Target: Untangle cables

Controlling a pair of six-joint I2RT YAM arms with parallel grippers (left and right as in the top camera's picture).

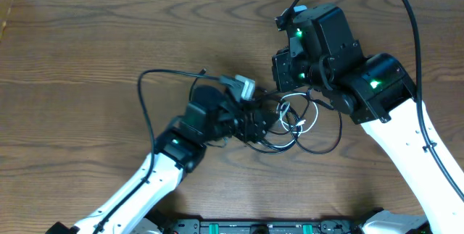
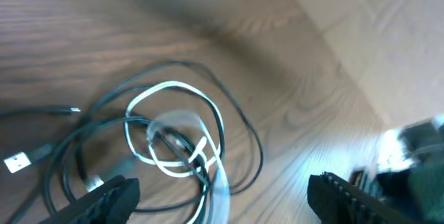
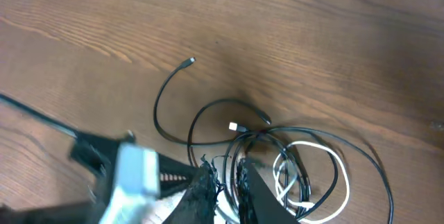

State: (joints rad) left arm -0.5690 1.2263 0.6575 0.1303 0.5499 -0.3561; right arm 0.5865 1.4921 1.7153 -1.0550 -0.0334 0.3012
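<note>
Cables [image 2: 170,137] knot mid-worktop, below and ahead of the nearer left gripper's [image 2: 220,186] spread fingers, while the right gripper [image 3: 229,174] looks nearly pressed together, its grip unclear.

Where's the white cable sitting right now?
In the overhead view, the white cable lies slightly right of table centre. It is looped within the black cables, just ahead of the left gripper and its open jaws.

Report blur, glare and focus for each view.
Overhead: mostly sharp and evenly lit, with the cables crisp but the left gripper blurred. Left wrist: soft all over, the white cable smeared, and pale glare on the table. Right wrist: the wood grain is clear, but the left arm in the foreground is blurred.
</note>
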